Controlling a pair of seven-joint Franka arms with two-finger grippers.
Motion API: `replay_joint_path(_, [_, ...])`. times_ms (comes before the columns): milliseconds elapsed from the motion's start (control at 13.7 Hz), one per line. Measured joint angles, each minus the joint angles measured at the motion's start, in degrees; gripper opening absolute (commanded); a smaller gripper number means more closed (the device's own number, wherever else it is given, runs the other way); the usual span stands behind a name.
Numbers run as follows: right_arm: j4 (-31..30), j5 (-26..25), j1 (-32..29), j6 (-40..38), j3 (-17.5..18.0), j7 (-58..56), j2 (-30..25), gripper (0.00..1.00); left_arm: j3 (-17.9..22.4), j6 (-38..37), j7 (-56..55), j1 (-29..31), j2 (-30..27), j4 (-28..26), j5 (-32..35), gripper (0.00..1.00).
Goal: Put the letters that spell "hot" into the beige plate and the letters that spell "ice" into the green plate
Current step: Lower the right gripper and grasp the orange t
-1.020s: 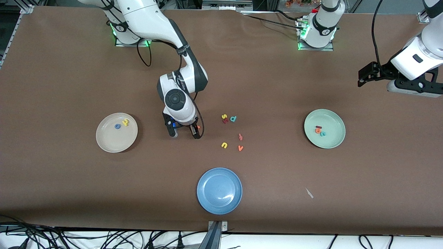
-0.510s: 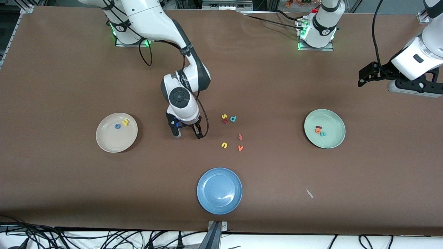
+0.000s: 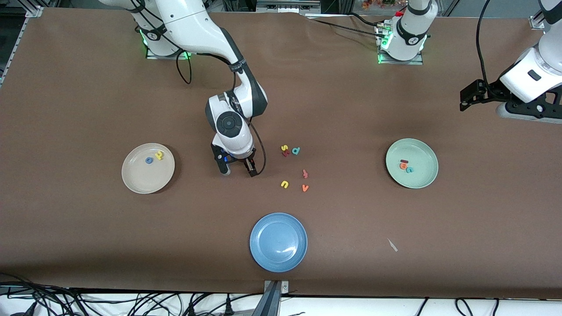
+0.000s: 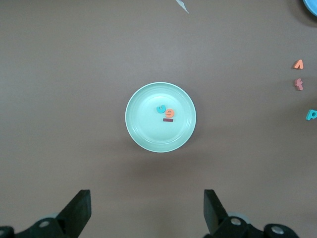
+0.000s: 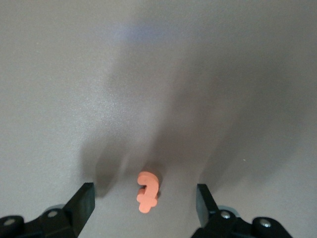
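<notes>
Between right gripper [image 5: 143, 198] fingers, apart: orange "t" [image 5: 148, 191], hidden in front view.

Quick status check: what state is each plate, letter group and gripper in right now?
beige plate: holds blue "o" and yellow "h"
green plate: holds "i", "c", "e"
orange "t": on the table, between right gripper's fingers
right gripper: open, low over the "t"
left gripper: open, waiting
blue plate: empty

Even overhead light, soft shadows
</notes>
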Motion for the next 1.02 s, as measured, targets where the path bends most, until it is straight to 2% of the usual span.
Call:
replay_joint_path(73, [-0.1,0.0,0.1,0.2,0.0,0.0,0.0,0.66,0.0,0.0,0.0,0.0,0.0,0.0,0.0,1.00])
replay_joint_path(437, [-0.3,0.0,0.6,0.6,-0.1,-0.1,-0.1,0.45,0.0,0.0,0.0,0.0,0.0,0.0,0.0,1.00])
replay_joint_path(583, [-0.3,-0.1,0.6,0.6,-0.1,-0.3,-0.3,0.33,-0.1,0.0,0.0,-0.2,0.0,0.0,0.0,1.00])
replay_joint_path(1020, [-0.3,-0.2,0.6,0.4,-0.1,-1.0,-0.4,0.19,-0.3,0.0,0.0,-0.4,0.0,0.0,0.0,1.00])
